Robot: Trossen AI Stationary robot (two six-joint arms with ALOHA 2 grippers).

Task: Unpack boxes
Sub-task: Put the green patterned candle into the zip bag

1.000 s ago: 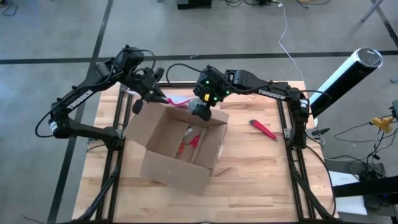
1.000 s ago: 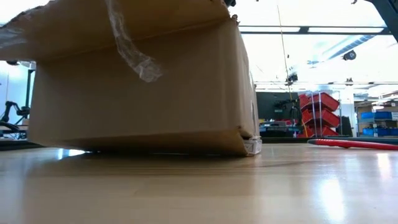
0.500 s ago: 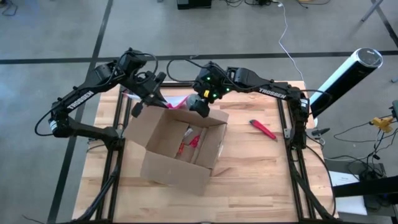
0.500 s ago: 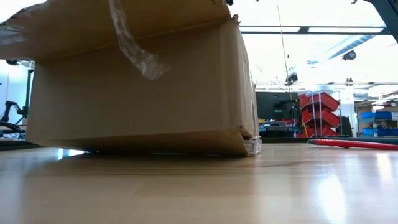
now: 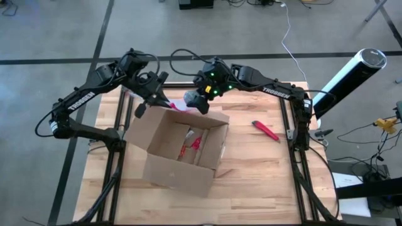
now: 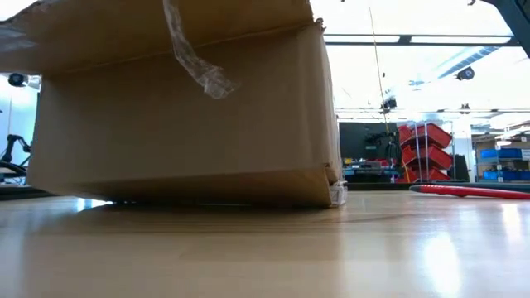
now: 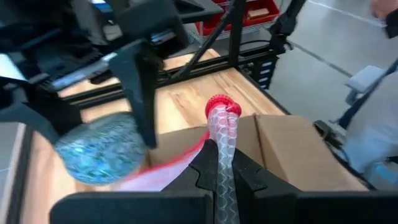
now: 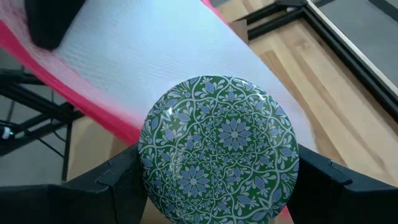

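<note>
Item: brown corrugated cardboard box [image 5: 182,150], flaps open, standing on the table [image 5: 264,176] toward its left-centre, loose clear tape [image 6: 195,58] hanging off a flap and small red items lying inside. Right gripper [image 8: 217,186], above the box's far edge, jaws clamped on a round tin with a blue-green floral lid [image 8: 217,149], apparently lifted clear of the box. Left gripper [image 7: 222,180], just beside it, jaws pinched on the pink-edged translucent pouch [image 7: 222,137], probably steadying it; red utility knife [image 5: 266,130] lies apart to the right.

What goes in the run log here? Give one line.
left gripper: shut on pink-edged pouch | right gripper: shut on patterned disc | box: open, items inside
</note>
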